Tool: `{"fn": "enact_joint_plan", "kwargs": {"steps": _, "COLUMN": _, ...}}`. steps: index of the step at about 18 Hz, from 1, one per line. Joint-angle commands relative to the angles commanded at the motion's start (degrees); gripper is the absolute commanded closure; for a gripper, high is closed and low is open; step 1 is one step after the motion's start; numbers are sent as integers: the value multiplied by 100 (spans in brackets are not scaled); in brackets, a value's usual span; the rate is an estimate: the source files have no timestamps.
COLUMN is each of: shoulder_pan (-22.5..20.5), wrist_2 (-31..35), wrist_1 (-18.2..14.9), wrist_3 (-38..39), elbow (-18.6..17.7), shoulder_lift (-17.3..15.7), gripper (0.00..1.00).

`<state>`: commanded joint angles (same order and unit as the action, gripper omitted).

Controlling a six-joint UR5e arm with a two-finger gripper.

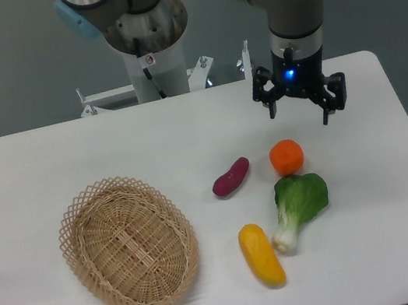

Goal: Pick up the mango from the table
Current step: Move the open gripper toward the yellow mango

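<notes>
The mango is a smooth, long yellow-orange fruit lying on the white table near the front, right of the basket and left of the bok choy. My gripper hangs above the back right of the table, well behind the mango and just behind the round orange fruit. Its fingers are spread apart and hold nothing.
A woven wicker basket stands at the left. A purple sweet potato, a round orange fruit and a bok choy lie close behind and beside the mango. The arm's base stands behind the table.
</notes>
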<state>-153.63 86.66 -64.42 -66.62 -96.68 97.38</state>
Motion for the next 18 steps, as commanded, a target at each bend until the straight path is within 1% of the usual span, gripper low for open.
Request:
{"fn": "enact_joint_plan", "kwargs": {"steps": 1, "shoulder_pan": 0, "wrist_2": 0, "wrist_1": 26, "wrist_3": 0, "elbow": -9, "shoulder_lift": -9, "gripper": 0}}
{"fn": "enact_joint_plan", "kwargs": {"steps": 2, "shoulder_pan": 9, "wrist_2": 9, "wrist_1": 44, "wrist_3": -17, "elbow": -113, "shoulder_lift": -17, "gripper": 0}}
{"fn": "enact_joint_plan", "kwargs": {"steps": 5, "shoulder_pan": 18, "wrist_2": -17, "wrist_1": 245, "wrist_3": 0, "elbow": -132, "shoulder_lift": -18, "gripper": 0}}
{"fn": "enact_joint_plan", "kwargs": {"steps": 9, "shoulder_pan": 26, "wrist_2": -35, "wrist_1": 272, "wrist_3": 70, "elbow": -150, "shoulder_lift": -18, "gripper": 0}}
{"fn": "enact_joint_plan", "kwargs": {"steps": 11, "shoulder_pan": 26, "wrist_2": -53, "wrist_1": 360, "wrist_3": 271, "elbow": -158, "shoulder_lift": -9, "gripper": 0}}
{"fn": "enact_joint_plan", "kwargs": {"steps": 13, "shoulder_pan": 61, "wrist_2": -201, "wrist_1": 387, "wrist_3": 430, "elbow": -150, "shoulder_lift": 9, "gripper": 0}}
{"fn": "enact_joint_plan", "kwargs": {"steps": 15, "shoulder_pan": 88, "wrist_2": -220, "wrist_1": 439, "wrist_3": 781, "elbow": -132, "shoulder_lift": 70, "gripper": 0}}
{"fn": "enact_joint_plan", "kwargs": {"steps": 18, "shoulder_pan": 333, "wrist_2": -220, "wrist_1": 527, "wrist_3": 1106, "elbow": -158, "shoulder_lift": 184, "gripper": 0}}
